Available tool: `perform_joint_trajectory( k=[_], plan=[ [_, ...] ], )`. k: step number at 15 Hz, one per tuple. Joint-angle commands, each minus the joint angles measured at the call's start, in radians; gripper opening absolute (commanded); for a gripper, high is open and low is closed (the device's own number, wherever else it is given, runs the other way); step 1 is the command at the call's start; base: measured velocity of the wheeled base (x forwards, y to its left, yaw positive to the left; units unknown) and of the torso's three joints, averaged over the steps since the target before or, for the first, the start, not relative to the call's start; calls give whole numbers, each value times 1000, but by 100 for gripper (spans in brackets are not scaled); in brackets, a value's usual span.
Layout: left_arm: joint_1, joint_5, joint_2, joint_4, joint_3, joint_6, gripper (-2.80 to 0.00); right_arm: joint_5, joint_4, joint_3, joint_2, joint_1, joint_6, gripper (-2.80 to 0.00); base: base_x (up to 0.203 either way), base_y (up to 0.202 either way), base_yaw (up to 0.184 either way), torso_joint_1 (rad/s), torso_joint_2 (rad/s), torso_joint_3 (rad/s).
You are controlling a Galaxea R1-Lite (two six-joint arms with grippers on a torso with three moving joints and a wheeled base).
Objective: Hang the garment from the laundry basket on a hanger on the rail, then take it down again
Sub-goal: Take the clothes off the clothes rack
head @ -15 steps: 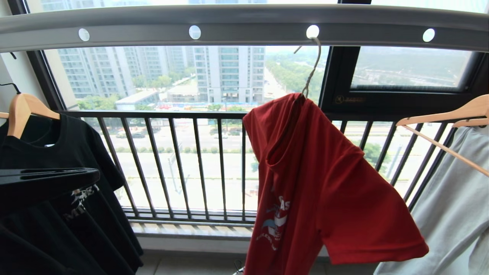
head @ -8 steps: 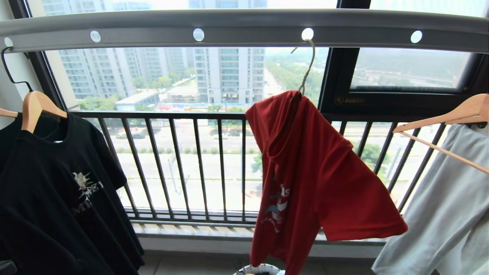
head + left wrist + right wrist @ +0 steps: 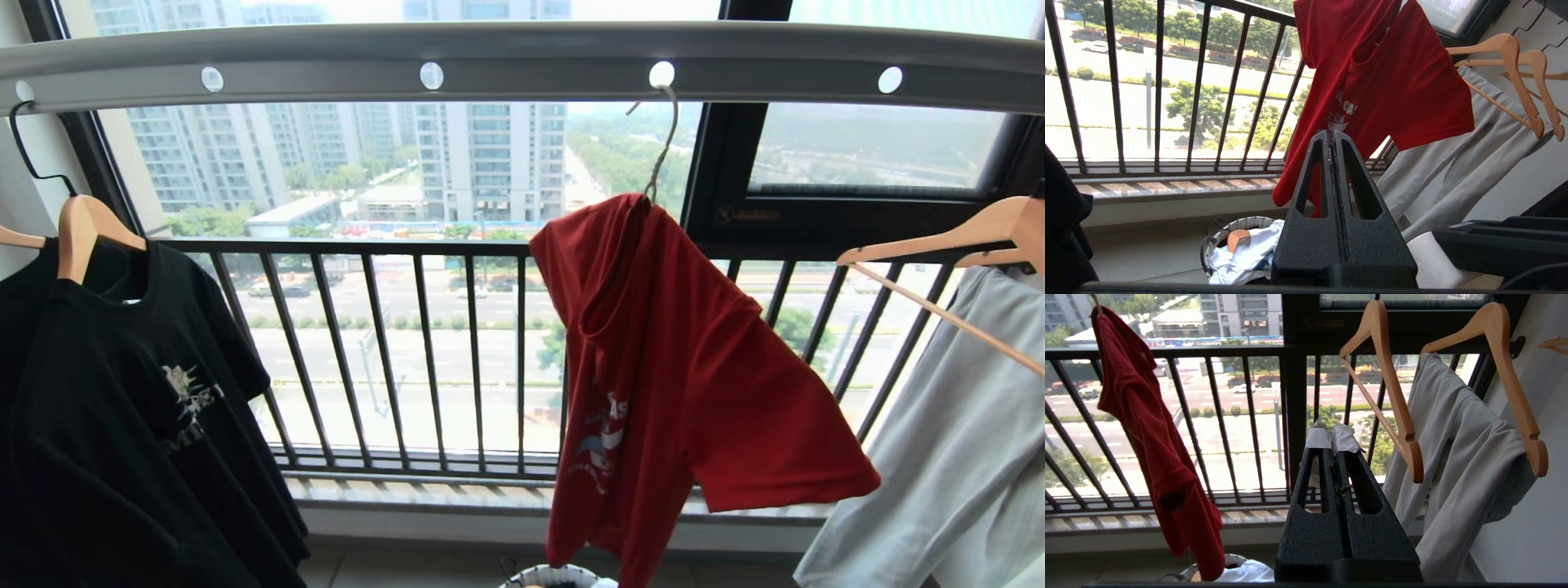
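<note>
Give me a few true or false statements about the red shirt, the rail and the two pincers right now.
1. The red T-shirt hangs from the rail on a thin wire hanger. True.
2. The left pincer grips the red T-shirt. False: it is shut on nothing.
3. The right pincer is open. False: it is shut.
4. The laundry basket stands on the floor below the shirt. True.
5. The black T-shirt hangs on a wire hanger. False: a wooden one.

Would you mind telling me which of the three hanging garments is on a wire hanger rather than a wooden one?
The red T-shirt in the middle, on the thin wire hanger hooked into a rail hole. The black T-shirt and pale grey garment hang on wooden hangers.
</note>
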Motion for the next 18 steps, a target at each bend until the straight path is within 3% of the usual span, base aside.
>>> perform_joint_trajectory(
  k=[1, 4, 6, 10, 12, 14, 16, 18],
  plan=[
    [-7, 18, -102, 27, 27, 4, -280, 4, 91, 4, -71, -22, -1, -280, 0, 0, 0, 0, 0, 0],
    [-26, 54, -239, 34, 217, 79, -280, 5, 119, 34, -113, -90, -4, -280, 0, 0, 0, 0, 0, 0],
    [-28, 157, -256, 3, 331, 134, -280, 12, 123, 78, -138, -156, -4, -280, 0, 0, 0, 0, 0, 0],
    [-30, 376, -260, -327, 629, 259, -280, 162, 100, 327, -279, -169, -8, -280, 0, 0, 0, 0, 0, 0],
    [-30, 459, -261, -451, 708, 314, -280, 218, 14, 476, -366, -171, -42, -280, 0, 0, 0, 0, 0, 0],
    [-30, 473, -261, -428, 726, 387, -280, 262, -150, 668, -430, -172, -114, -280, 0, 0, 0, 0, 0, 0],
    [-30, 473, -261, -401, 726, 393, -280, 286, -363, 823, -451, -172, -155, -280, 0, 0, 0, 0, 0, 0],
    [-30, 473, -261, -401, 725, 385, -280, 303, -482, 938, -459, -172, -172, -280, 0, 0, 0, 0, 0, 0]
  ],
)
